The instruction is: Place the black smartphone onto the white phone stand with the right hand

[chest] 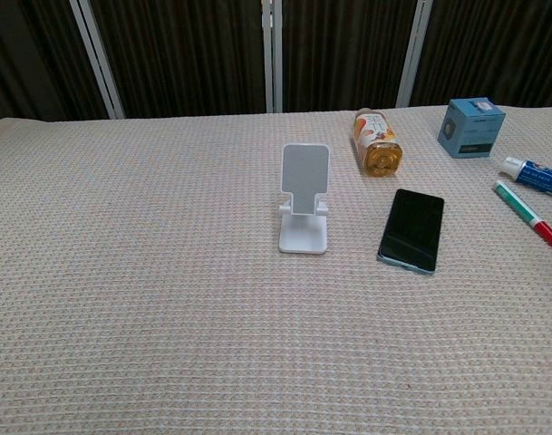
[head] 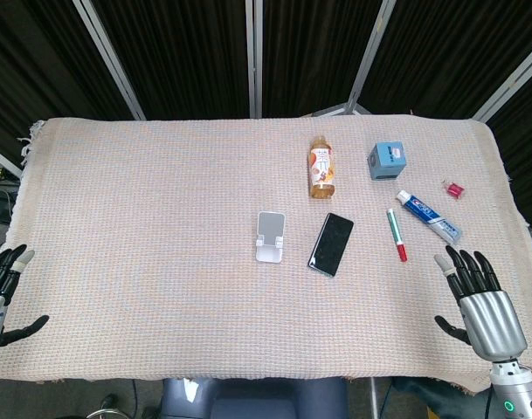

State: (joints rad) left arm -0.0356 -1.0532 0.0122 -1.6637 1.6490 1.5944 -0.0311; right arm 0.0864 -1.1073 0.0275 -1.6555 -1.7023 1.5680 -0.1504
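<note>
one flat glossy black smartphone beside angular white phone stand; right hand empty, splayed

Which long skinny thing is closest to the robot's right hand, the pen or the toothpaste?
The toothpaste tube. It lies nearer the right hand than the red and green pen, which sits farther left.

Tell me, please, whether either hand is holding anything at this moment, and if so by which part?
Nothing is held. The right hand and left hand hover open over the table's near corners, and the black smartphone lies flat beside the white phone stand.
</note>
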